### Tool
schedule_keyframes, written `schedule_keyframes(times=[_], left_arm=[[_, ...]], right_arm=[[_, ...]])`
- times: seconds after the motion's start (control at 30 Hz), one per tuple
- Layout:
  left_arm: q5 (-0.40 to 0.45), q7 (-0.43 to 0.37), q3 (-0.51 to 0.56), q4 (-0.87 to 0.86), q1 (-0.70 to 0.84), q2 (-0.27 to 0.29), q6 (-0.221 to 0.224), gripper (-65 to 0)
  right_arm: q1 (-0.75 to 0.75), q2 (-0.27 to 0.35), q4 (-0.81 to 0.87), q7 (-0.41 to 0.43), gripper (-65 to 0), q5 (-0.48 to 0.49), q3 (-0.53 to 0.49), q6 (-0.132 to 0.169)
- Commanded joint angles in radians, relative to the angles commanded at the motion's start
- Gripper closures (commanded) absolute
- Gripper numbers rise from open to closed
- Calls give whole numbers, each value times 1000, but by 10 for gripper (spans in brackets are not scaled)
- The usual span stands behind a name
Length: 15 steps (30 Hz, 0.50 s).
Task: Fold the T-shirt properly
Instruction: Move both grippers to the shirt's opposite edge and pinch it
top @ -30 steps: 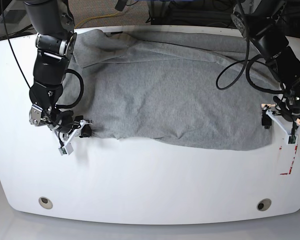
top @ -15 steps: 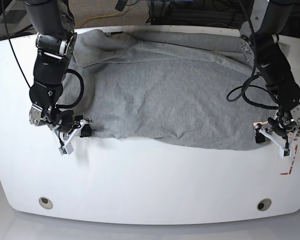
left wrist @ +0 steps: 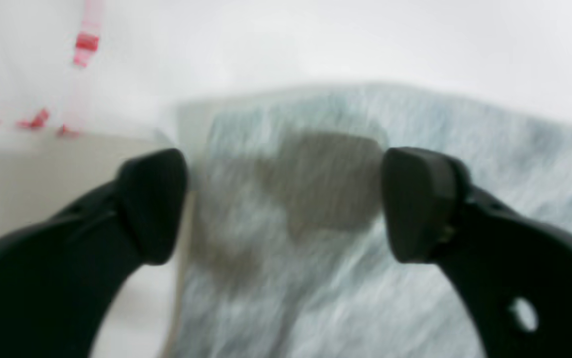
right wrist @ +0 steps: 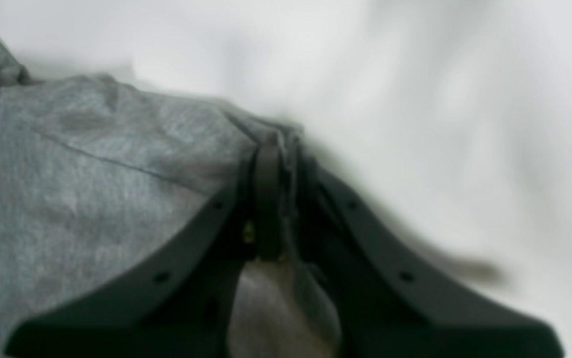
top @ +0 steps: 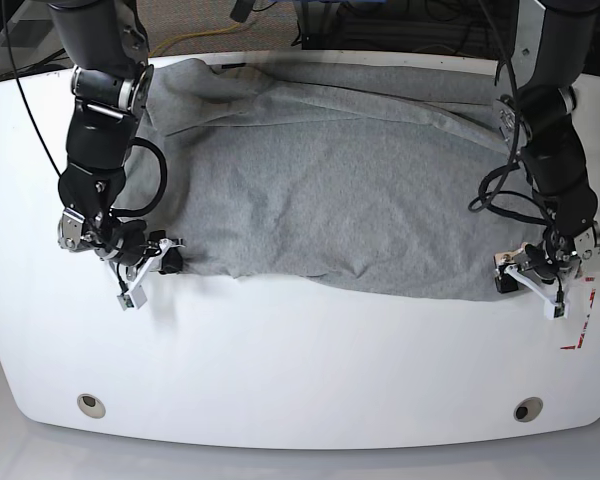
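Base: right hand [top: 160, 262] on T-shirt [top: 350, 190]

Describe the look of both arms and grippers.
Both arms are black, jointed segments with silver rings and looping black cables. The left gripper and right gripper carry white bracket parts. Wrist views show matte black curved fingers with small round holes and rounded pads.

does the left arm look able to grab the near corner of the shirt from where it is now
Probably yes. The left end effector is open, its fingers straddling the corner edge of the T-shirt, and nothing lies between them and the cloth. The right end effector is shut on the far corner, clear of its path.
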Motion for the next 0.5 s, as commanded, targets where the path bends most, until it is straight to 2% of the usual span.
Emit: schedule_keyframes(times=[0.2, 0.27, 0.4, 0.5], left_arm=[[3, -23, 0, -12, 3, 2, 3, -83], [3, -23, 0, -12, 3, 2, 3, 0], [0, -21, -3, -8, -2, 2, 2, 0], [0, -18, -5, 86, 6, 3, 2, 0]], right_arm=[[5, 2, 2, 0, -43, 3, 0, 0], [6, 3, 14, 0, -43, 2, 0, 0], [3, 3, 80, -2, -41, 2, 0, 0], [8, 5, 127, -21, -41, 0, 0, 0]])
